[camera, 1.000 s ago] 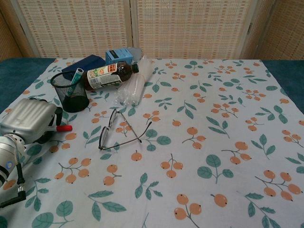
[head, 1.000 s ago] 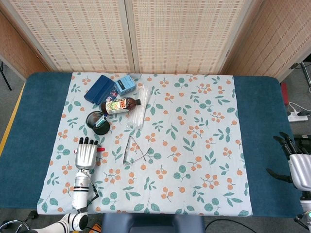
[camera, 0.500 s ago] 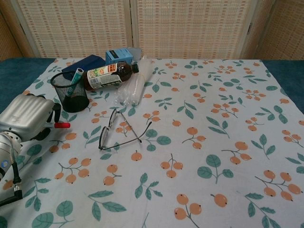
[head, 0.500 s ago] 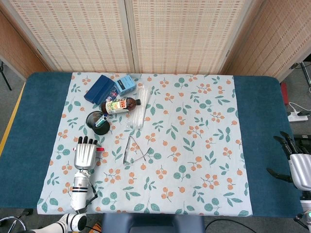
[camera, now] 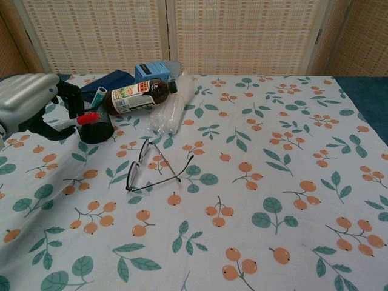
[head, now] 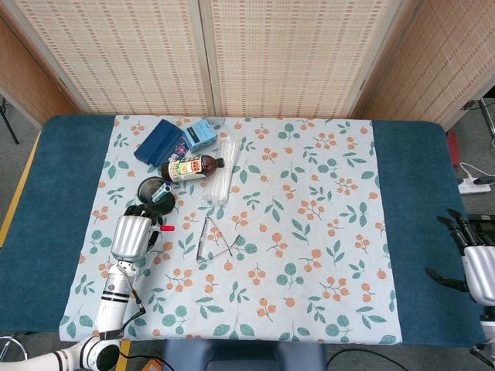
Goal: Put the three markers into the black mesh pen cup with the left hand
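Left hand (camera: 27, 103) holds red-capped marker (camera: 80, 120) level, cap pointing right.

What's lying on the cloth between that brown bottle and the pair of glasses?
Between the brown bottle and the glasses lies a clear plastic packet lying flat, beside the brown bottle; both views show it.

A white cloth (head: 309, 232) printed with orange berries and green leaves is laid over a teal table (head: 421, 193).
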`<state>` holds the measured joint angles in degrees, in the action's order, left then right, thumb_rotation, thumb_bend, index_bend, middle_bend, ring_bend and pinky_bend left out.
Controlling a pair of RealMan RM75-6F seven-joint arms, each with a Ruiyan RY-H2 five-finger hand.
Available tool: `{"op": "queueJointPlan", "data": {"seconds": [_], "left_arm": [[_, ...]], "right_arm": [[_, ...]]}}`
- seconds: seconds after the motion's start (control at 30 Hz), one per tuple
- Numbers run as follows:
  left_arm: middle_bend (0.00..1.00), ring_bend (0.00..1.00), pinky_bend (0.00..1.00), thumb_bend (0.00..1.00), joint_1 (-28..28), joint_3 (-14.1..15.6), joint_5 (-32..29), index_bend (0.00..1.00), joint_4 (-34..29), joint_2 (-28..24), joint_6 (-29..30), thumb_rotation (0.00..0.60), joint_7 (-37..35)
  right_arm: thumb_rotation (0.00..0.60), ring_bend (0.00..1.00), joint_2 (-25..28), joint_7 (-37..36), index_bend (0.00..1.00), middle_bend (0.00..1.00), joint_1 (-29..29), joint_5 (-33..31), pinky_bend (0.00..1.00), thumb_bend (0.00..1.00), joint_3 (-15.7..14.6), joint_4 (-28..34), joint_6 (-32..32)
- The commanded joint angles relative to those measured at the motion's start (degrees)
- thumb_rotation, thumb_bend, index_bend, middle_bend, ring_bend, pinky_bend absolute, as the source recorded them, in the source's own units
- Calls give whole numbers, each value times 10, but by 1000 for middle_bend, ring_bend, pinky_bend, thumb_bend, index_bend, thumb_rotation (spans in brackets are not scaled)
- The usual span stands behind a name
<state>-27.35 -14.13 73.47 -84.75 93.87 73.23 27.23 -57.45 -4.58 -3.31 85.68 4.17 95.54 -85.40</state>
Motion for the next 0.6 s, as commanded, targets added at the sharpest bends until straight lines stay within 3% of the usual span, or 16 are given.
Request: {"op": "queueJointPlan", "data": {"seconds": [0.03, 0.1, 0.2, 0.6], "left_arm": [[589, 308, 317, 297, -36, -108, -150, 526, -191, -201, -200, 600, -199], [588, 308, 314, 297, -50, -140, -180, 526, -188, -234, -246, 600, -254], [590, 306, 307, 297, -69, -162, -197, 526, -168, -252, -270, 600, -292], [592, 297, 287, 297, -128, -155, -211, 528, -40, -203, -313, 600, -389]], "right_arm": [[600, 314, 1, 0, 174, 61, 2, 1, 306, 0, 0, 1, -3], [600, 314, 2, 0, 174, 61, 3, 2, 306, 0, 0, 2, -6], [600, 314, 3, 2, 174, 61, 4, 2, 305, 0, 0, 3, -7], [600, 314, 4, 5, 174, 61, 5, 0, 305, 0, 1, 6, -10]]}}
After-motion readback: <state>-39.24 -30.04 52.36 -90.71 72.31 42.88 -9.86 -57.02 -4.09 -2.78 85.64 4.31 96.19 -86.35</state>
